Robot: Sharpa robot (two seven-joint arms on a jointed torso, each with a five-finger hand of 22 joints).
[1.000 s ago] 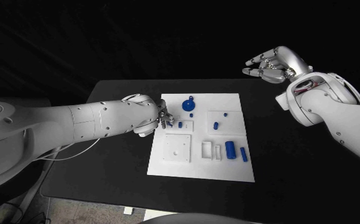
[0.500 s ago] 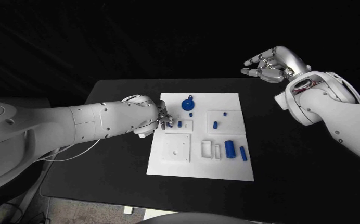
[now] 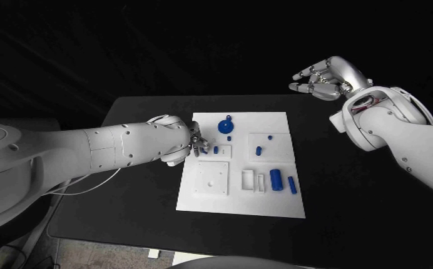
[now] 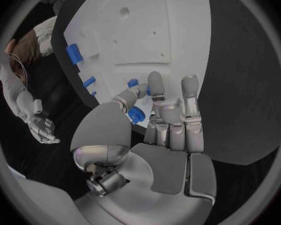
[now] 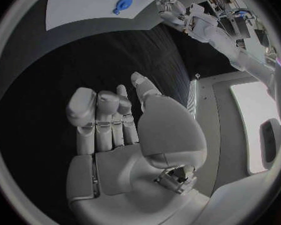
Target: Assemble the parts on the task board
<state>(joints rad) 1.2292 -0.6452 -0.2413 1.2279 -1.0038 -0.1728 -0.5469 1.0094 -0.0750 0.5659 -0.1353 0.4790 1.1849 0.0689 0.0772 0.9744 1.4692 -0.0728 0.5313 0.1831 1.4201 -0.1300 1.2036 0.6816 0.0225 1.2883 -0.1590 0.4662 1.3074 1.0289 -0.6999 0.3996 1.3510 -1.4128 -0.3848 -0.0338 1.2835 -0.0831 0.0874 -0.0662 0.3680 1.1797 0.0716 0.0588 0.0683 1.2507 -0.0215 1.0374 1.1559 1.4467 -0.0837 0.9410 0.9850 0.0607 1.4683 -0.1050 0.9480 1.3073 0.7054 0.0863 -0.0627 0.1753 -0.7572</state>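
board (image 3: pixel 236 200): white plate, mid table (image 3: pixel 135 109), long side running away from robot.
L hand (image 3: pixel 192 142): at board's left edge, near the far end; fingers bunched down over a small blue peg (image 3: pixel 204 150). Wrist view shows the peg (image 4: pixel 135 115) pinched betw. thumb and a finger, two other fingers curled in, one straighter, tips over the board (image 4: pixel 178 30).
R hand (image 3: pixel 326 79): raised, well off the board, beyond table's far right corner; fingers part-curled, apart, nothing in it. Wrist view: palm (image 5: pixel 125 135) bare, fingers loosely bent.
round part (image 3: pixel 226 124): blue disc w/ tab, far end of board.
small parts: one (image 3: pixel 216 149) just beside L fingertips, two on the right-hand raised plate.
cylinder (image 3: pixel 277 180): blue, near right edge, lying flat; thin pin (image 3: pixel 293 185) just beside it.
square raised plate: near-left part of board.
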